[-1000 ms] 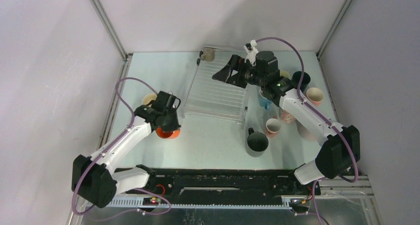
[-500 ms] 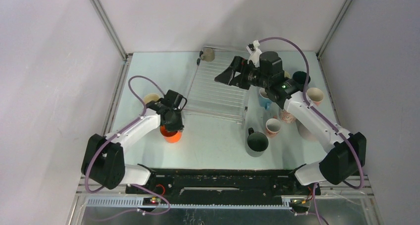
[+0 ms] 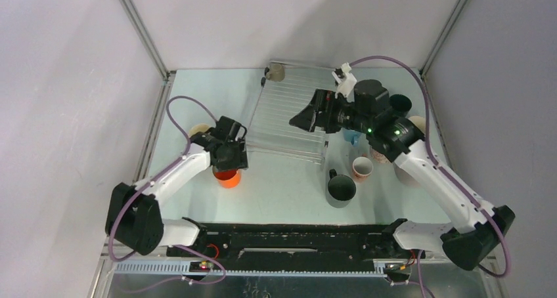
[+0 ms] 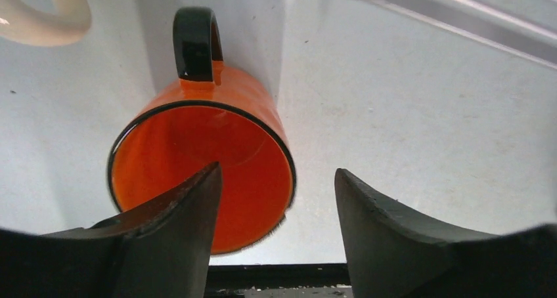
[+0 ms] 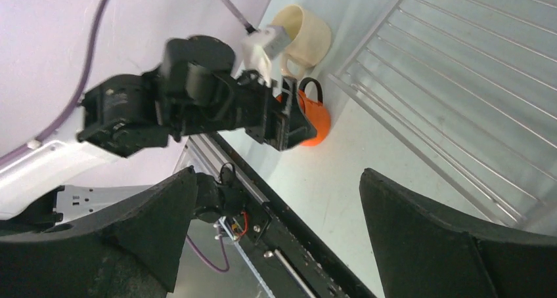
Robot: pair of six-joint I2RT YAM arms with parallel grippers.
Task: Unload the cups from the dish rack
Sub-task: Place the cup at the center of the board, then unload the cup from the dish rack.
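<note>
An orange cup (image 4: 200,167) with a black handle stands upright on the table left of the dish rack (image 3: 289,124). My left gripper (image 4: 276,173) hangs just over it, open: one finger dips inside the cup and the other stands outside its rim, neither pressing the wall. From above, the left gripper (image 3: 228,167) covers part of the orange cup (image 3: 227,178). My right gripper (image 3: 299,119) hovers open and empty above the rack's right half. A beige cup (image 3: 276,71) sits at the rack's far corner. The right wrist view shows the rack (image 5: 460,81) with bare wires.
A cream cup (image 3: 198,130) stands just behind the left gripper. Right of the rack stand a large grey cup (image 3: 341,188), a small pink cup (image 3: 361,168), a blue cup (image 3: 351,138), a speckled cup (image 3: 379,155) and a dark teal cup (image 3: 399,103). The black rail (image 3: 295,235) runs along the near edge.
The left gripper has opened off the orange cup's rim, and the cup now stands free on the table. The right arm has drifted right and nearer, still open.
</note>
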